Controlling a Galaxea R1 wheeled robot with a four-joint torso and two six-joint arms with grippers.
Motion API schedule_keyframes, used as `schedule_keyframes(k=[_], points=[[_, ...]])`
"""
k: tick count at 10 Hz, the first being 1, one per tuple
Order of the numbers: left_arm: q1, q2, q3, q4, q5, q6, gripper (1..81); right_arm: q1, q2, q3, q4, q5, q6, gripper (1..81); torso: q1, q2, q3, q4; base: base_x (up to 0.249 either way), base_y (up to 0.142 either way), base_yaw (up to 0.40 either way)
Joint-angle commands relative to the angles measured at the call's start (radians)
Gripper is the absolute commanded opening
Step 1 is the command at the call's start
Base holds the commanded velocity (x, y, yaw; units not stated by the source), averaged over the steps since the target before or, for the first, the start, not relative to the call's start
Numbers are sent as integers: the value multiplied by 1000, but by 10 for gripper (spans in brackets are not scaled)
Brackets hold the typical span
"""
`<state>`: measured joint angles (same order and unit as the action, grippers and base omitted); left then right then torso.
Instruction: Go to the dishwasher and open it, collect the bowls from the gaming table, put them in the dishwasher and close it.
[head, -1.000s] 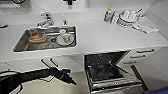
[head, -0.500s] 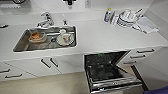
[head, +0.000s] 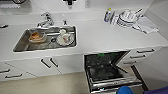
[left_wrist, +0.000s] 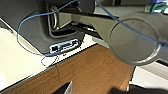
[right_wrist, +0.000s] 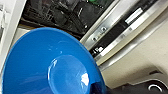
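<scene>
The dishwasher (head: 110, 72) stands open, a blue bowl (right_wrist: 52, 65) hangs over its door, held in my right claw.

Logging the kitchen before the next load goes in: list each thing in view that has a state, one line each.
dishwasher: door down, rack inside visible, something green at the back.
blue bowl: held in my right claw, just in front of the open dishwasher.
sink: holding used crockery, not cleared.
white drawers: shut.
cabinet doors: shut.
</scene>
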<state>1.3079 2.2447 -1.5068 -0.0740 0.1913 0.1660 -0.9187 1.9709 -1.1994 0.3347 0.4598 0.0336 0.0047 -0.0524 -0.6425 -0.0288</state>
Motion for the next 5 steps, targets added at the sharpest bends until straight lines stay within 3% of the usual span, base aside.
schedule_keyframes(k=[1,3,5], points=[[181,121,-127,60,-98,119,811,270,-94,69,177,-157,0,10,0,0,0,0,0,0,0],[228,141,-197,76,-153,119,811,303,-97,34,207,-187,0,10,0,0,0,0,0,0,0],[279,195,-271,99,-156,119,811,355,-67,-34,241,-231,0,10,0,0,0,0,0,0,0]])
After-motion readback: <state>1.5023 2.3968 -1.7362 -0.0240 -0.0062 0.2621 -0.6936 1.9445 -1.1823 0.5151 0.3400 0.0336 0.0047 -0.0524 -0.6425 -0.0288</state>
